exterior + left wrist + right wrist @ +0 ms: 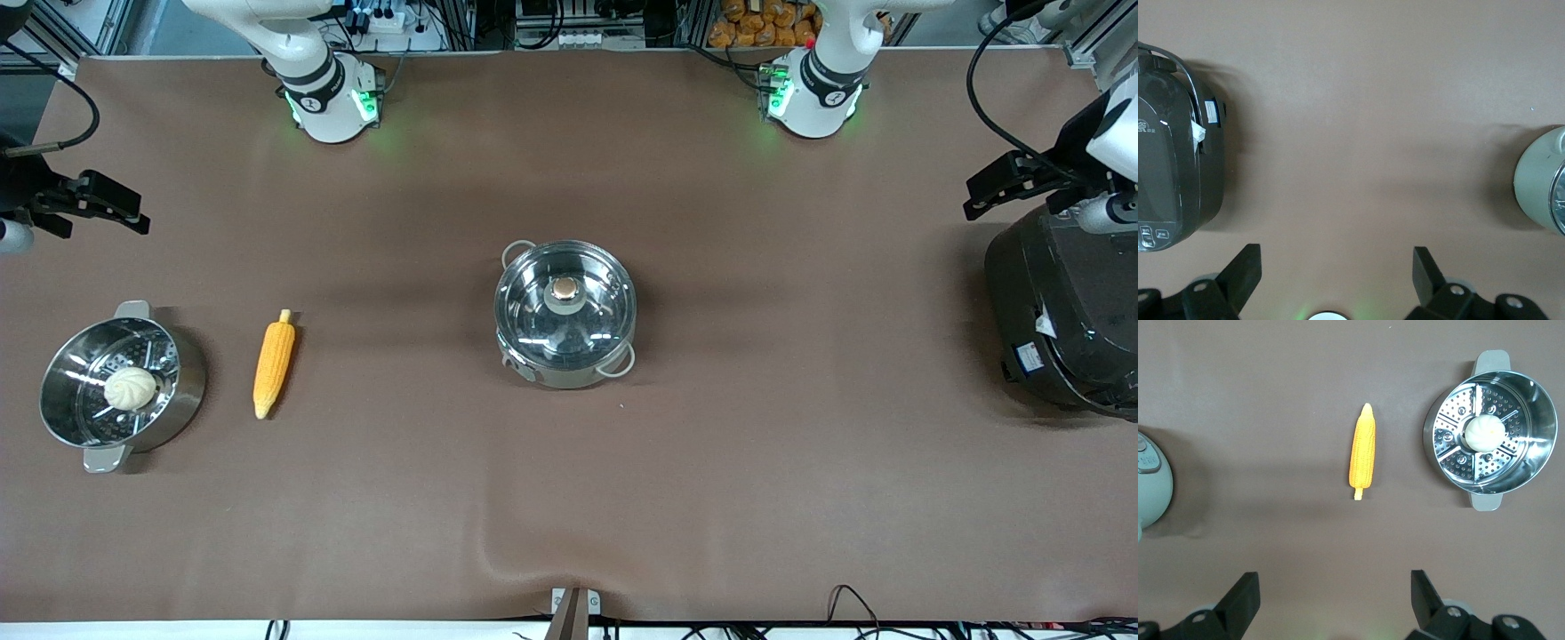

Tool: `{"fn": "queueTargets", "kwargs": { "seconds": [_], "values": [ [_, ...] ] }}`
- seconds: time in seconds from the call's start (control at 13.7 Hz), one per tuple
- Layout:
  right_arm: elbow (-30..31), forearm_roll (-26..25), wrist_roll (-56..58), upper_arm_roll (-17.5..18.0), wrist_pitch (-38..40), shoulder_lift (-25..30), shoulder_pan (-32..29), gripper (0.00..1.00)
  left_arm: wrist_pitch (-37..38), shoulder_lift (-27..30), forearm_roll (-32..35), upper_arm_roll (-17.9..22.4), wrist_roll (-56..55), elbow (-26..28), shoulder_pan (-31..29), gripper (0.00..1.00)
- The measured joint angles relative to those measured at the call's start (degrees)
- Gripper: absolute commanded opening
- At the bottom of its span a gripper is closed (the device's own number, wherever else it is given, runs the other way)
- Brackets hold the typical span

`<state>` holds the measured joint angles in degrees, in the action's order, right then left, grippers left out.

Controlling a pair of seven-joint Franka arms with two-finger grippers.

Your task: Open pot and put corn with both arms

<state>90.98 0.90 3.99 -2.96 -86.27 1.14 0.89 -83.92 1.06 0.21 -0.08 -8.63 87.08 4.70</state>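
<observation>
Pretty clearly a robotics lab, not anyone's kitchen: two white arms bolted by green-lit bases [333, 107] at the 12 o'clock edge of a table [569, 498] covered in plain brown cloth. Up there you also get aluminium framing [1089, 40], power strips [578, 38] and loose cables [996, 98], with more wires [853, 613] trailing off at 6 o'clock.

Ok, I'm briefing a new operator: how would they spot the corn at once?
Start at the steamer pot holding a white bun, toward the right arm's end. The corn lies on the table beside it, the only yellow-orange, tapered thing there.
</observation>
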Motion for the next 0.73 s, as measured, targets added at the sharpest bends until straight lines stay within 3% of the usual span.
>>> {"fn": "queueTargets", "kwargs": {
  "seconds": [0.73],
  "values": [
    [0.08, 0.0, 0.0, -0.02, -0.08, -0.12, 0.0, 1.0, 0.52, -0.35, 3.26, -1.28, -1.06, -0.13, 2.71, 1.0]
  ]
}}
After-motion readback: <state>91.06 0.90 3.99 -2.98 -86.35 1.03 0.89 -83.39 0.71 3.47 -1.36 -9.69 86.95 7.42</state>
